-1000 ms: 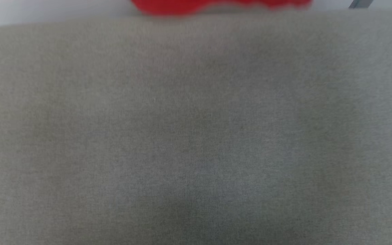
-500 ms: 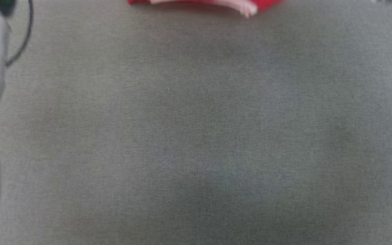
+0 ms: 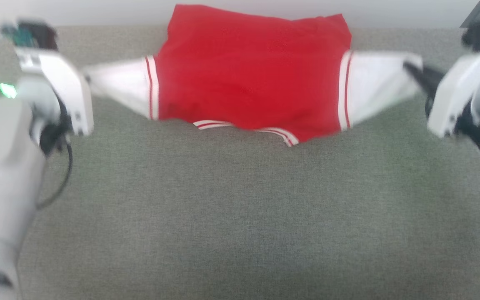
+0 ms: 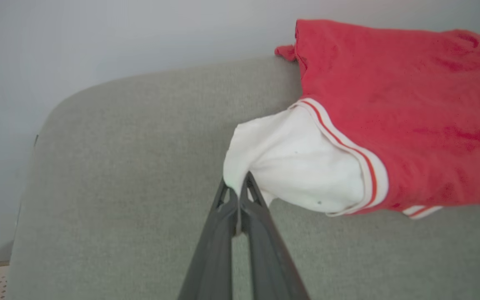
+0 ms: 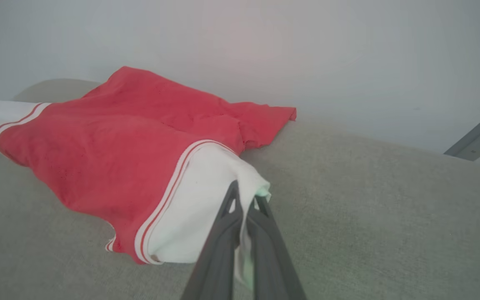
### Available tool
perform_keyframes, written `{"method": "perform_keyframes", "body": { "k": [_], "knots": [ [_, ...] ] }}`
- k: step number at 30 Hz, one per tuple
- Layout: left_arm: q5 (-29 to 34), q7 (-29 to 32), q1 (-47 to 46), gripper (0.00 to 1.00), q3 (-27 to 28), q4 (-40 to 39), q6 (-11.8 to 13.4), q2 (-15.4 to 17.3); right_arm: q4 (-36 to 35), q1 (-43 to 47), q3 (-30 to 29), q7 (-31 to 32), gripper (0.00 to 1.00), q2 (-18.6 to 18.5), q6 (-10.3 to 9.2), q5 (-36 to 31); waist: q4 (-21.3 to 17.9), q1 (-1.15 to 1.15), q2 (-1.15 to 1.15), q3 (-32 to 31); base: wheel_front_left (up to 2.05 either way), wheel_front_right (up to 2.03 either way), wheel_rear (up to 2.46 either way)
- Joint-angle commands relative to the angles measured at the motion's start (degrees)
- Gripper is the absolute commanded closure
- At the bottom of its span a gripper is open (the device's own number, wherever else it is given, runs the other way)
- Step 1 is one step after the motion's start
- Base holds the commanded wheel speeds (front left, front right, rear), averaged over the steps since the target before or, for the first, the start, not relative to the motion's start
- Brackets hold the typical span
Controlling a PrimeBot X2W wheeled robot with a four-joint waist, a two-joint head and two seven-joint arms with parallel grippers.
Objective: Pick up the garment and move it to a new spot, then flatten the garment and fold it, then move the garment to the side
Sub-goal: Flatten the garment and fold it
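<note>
Across the upper middle of the head view, the garment (image 3: 248, 79) is held stretched out above a grey-green fabric bench (image 3: 240, 216), under a pale wall (image 5: 265, 41). The left claw (image 4: 236, 189) and right claw (image 5: 246, 204) are each pinching a white sleeve tip.

Looks steeply down from the head onto the grey padded surface (image 3: 240, 216), far edge along the top. Peers from the left wrist, close and low, along the left gripper (image 4: 236, 187) toward the far left corner; from the right wrist, equally near, along the right gripper (image 5: 244, 198) toward the far edge. Takes in the garment (image 3: 248, 79), far edge and pale wall (image 4: 98, 37) in all three views.
</note>
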Motion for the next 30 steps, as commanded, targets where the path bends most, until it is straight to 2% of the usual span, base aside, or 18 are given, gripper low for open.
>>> {"method": "perform_keyframes", "body": {
  "k": [1,3,6,10,16,17,21,25,30],
  "knots": [
    [-0.80,0.45,2.46,1.00,0.17,-1.29,-0.09,0.61,-1.57,2.00,0.57,0.90,1.00,-0.99,-0.07,0.86,0.15,0.00,0.00,-0.51,0.00,0.00,0.00],
    [-1.81,1.99,6.88,1.00,0.01,-4.23,-0.05,1.89,-3.73,5.30,0.44,2.09,1.00,-2.63,-0.08,2.15,0.22,0.00,0.00,-1.07,0.00,0.00,0.00],
    [-2.79,4.65,13.56,1.00,0.17,-10.28,1.31,3.93,-6.93,10.13,0.99,4.41,1.00,-5.00,-0.07,3.80,0.28,0.00,0.00,-1.71,0.00,0.00,0.00],
    [-5.64,8.69,23.10,1.00,1.63,-21.81,5.73,7.66,-11.18,15.79,0.98,7.95,1.00,-7.98,-0.07,6.21,0.43,0.00,0.00,-2.41,0.00,0.00,0.00],
    [-9.26,15.91,38.00,1.00,4.38,-43.27,15.66,14.54,-16.57,23.07,0.48,12.84,1.00,-11.94,-0.07,8.25,0.25,0.00,0.00,-2.94,0.00,0.00,0.00],
    [-10.13,18.41,42.74,1.00,5.31,-49.87,19.43,16.67,-18.26,25.02,0.15,14.55,1.00,-13.15,-0.08,8.72,0.12,0.00,0.00,-2.98,0.00,0.00,0.00],
    [-12.48,22.28,51.03,1.00,6.97,-60.99,25.86,20.23,-21.43,29.48,-0.36,18.35,1.00,-15.04,-0.08,10.65,-0.12,0.00,0.00,-3.11,0.00,0.00,0.00],
    [-14.01,24.57,57.60,1.00,8.17,-68.32,30.50,22.36,-24.46,33.64,-1.35,21.56,1.00,-16.61,-0.08,12.71,-0.23,0.00,0.00,-3.35,0.00,0.00,0.00],
    [-15.92,26.82,63.68,1.00,9.65,-73.25,35.42,24.46,-28.41,38.54,-2.73,25.18,1.00,-18.78,-0.07,14.54,-0.27,0.00,0.00,-3.58,0.00,0.00,0.00]
  ]
}}
